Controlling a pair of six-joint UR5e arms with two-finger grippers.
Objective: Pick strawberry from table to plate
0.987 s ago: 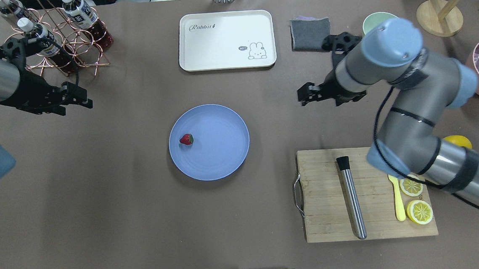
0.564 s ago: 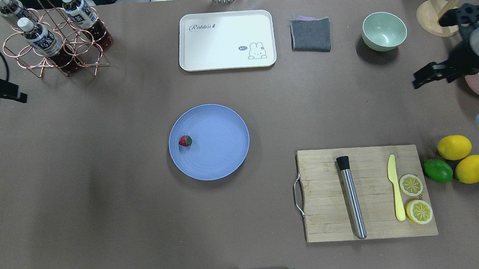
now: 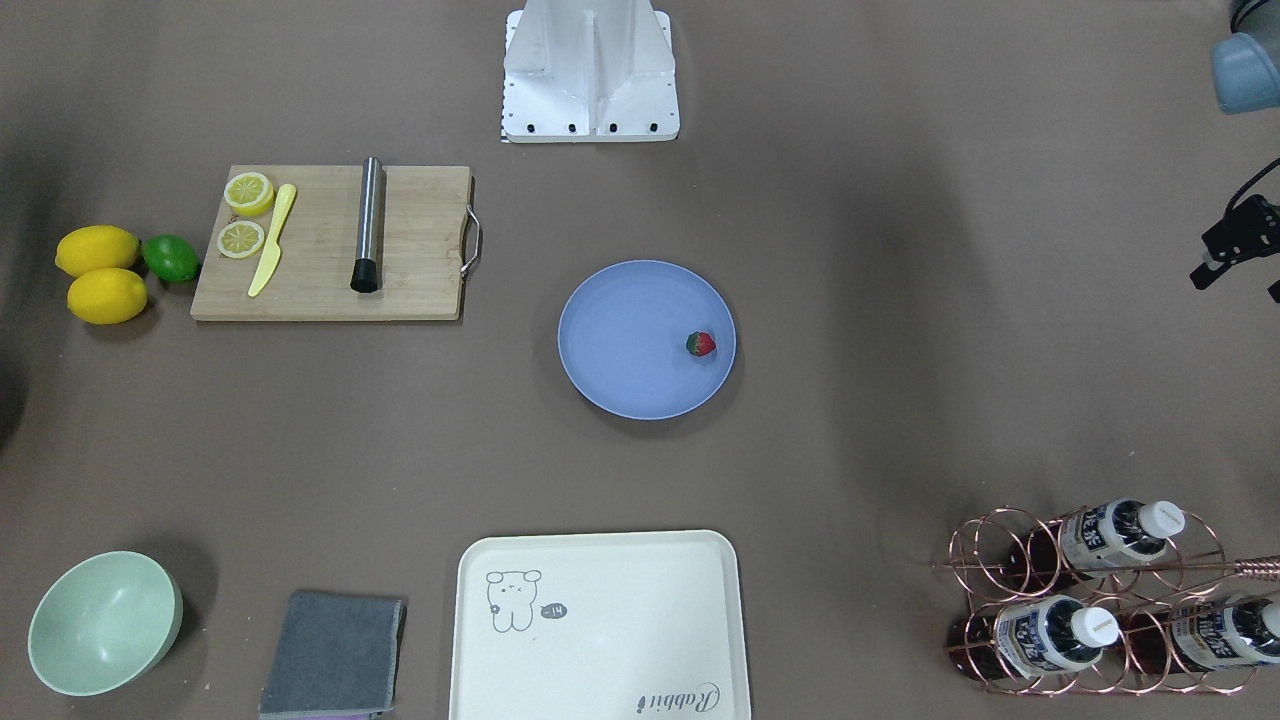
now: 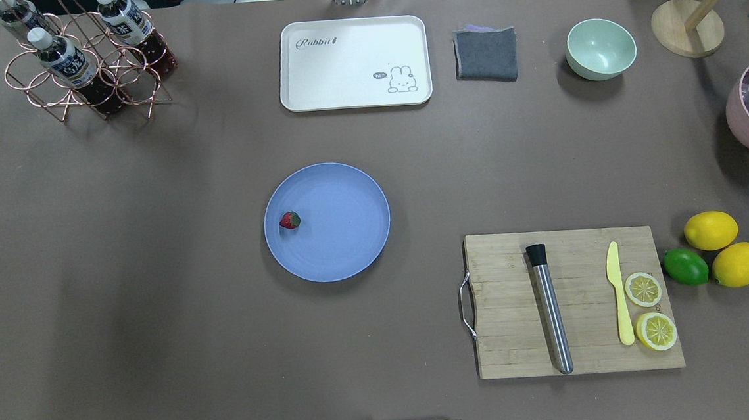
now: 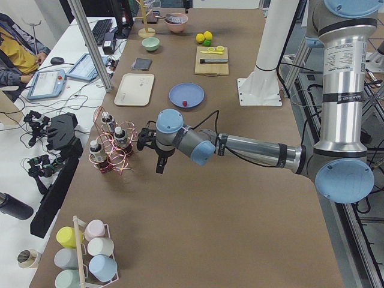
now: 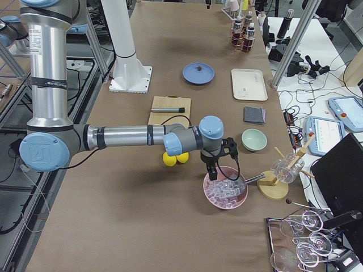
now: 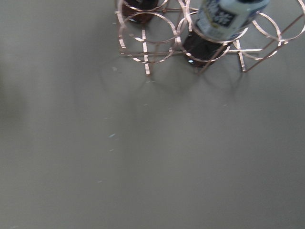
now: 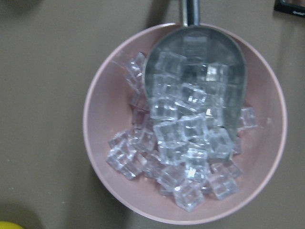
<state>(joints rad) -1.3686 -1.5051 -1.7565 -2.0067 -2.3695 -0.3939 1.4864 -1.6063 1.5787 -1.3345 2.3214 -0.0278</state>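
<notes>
The small red strawberry (image 4: 289, 220) (image 3: 700, 344) lies on the round blue plate (image 4: 350, 238) (image 3: 620, 340), near its rim on the robot's left side. The plate stands in the middle of the brown table (image 4: 155, 284). Neither gripper is near it. My left gripper (image 3: 1205, 272) (image 5: 158, 168) hangs beside the bottle rack at the table's left end; it is open. The right gripper (image 6: 211, 170) hovers over the pink ice bowl at the far right end, and it is open too.
A cream tray (image 4: 354, 63), grey cloth (image 4: 485, 52) and green bowl (image 4: 600, 48) line the far edge. A copper bottle rack (image 4: 84, 65) stands far left. A cutting board (image 4: 506, 306) holds a muddler, knife and lemon slices, with lemons and a lime (image 4: 685, 266) beside it. A pink ice bowl (image 8: 119, 57) holds a scoop.
Both arms have swung outward and left the overhead view, the left one leftward, the right one rightward. The strawberry stays on the plate.
</notes>
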